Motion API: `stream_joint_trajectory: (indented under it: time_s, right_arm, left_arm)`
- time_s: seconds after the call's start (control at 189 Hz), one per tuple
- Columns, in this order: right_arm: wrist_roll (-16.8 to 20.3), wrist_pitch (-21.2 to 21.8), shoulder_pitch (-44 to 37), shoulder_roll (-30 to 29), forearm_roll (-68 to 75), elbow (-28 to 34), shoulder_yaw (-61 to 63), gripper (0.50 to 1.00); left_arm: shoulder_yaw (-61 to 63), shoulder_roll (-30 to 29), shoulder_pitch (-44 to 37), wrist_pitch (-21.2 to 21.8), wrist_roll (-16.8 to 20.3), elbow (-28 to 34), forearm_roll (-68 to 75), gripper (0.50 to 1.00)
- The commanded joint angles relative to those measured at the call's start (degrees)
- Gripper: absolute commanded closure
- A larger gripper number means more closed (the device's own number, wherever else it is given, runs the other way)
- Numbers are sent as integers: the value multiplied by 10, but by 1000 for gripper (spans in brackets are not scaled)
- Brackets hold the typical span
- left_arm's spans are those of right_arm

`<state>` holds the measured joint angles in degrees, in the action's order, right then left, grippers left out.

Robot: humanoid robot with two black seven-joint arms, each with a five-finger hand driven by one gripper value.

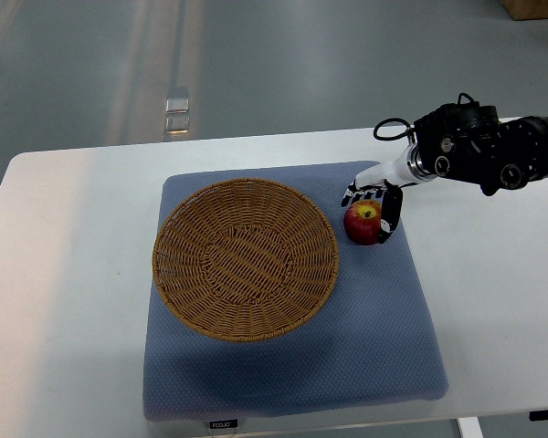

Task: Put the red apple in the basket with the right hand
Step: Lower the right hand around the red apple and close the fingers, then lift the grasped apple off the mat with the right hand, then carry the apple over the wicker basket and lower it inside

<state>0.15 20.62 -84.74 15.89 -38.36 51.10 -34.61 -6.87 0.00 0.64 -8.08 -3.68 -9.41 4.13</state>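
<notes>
Top view: the right arm reaches in from the right edge, its hand (373, 203) lowered over the red apple (363, 224), fingers curved around its far and right sides; a firm clamp cannot be confirmed. The apple, red with a yellow patch, sits on the blue mat (384, 338) just right of the empty wicker basket (246, 257) on the white surface (64, 274).

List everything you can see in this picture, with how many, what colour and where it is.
table: one, white, fills most of the view
mat: one, blue-grey, centred on the table
basket: one, tan wicker, empty, on the left part of the mat
apple: one, red with yellow top, on the mat just right of the basket
small clear object: one, on the floor beyond the table
right hand: one, white and black, fingers around the apple; arm enters from the right edge
</notes>
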Motion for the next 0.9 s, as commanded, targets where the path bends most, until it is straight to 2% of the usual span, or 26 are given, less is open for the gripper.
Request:
stream_joint_trajectory:
  time_s: [0.0,0.005,0.011,0.063,0.116,0.122,0.143,0.174,0.227,0.233,0.264,0.47,0.566,0.613,0.619,0.661,0.745,0.756,0.893]
  right_arm:
    - [-1,-1,1,-1,0,0,2,607]
    - [-1,-1,1,-1,0,0,2,607]
    - [-1,-5,2,-2,0,-2,1,664]
    - [-1,-10,3,-2,0,-4,-1,691]
    - [-1,-10,3,-2,0,-4,-1,691]
    - [-1,-12,5,-2,-2,-4,-2,748]
    - [-1,-13,7,-2,-5,-4,-2,777]
    - [-2,-13,9,-2,-12,-4,-2,801]
    - [-2,-13,9,-2,-12,-4,-2,801]
    - [-4,-14,10,-2,-21,-5,-3,826]
    - [-8,-15,11,-2,-26,-5,-4,848]
    - [-9,-15,4,6,-30,-5,-7,875]
    - [-9,14,-46,27,-29,2,-6,875]
    - [-9,14,-46,27,-29,2,-6,875]
    - [-9,31,-71,37,-27,8,-6,875]
    - [-9,42,-92,45,-26,17,-6,875]
    - [-9,49,-108,51,-25,26,-6,875]
    - [-8,65,-147,65,-24,51,-7,875]
    - [-7,87,-220,84,-17,109,-9,871]
  left_arm:
    - [0,0,0,0,0,0,0,500]
    - [0,0,0,0,0,0,0,500]
    - [0,0,0,0,0,0,0,500]
    - [0,0,0,0,1,0,0,500]
    - [0,0,0,0,1,0,0,500]
    - [0,0,0,0,0,0,0,500]
    - [0,0,1,0,0,0,0,500]
    - [0,0,1,0,1,0,0,500]
    - [0,0,1,0,1,0,0,500]
    - [0,0,0,0,0,0,0,500]
    - [0,0,0,0,0,1,0,500]
    - [0,0,1,0,1,1,0,500]
    - [0,0,0,0,0,0,0,500]
    - [0,0,0,0,0,0,0,500]
    - [0,0,0,0,1,0,0,500]
    - [0,0,0,0,0,0,0,500]
    - [0,0,0,0,0,-1,0,500]
    - [0,0,1,0,1,-1,0,500]
    - [1,0,1,0,0,-1,0,500]
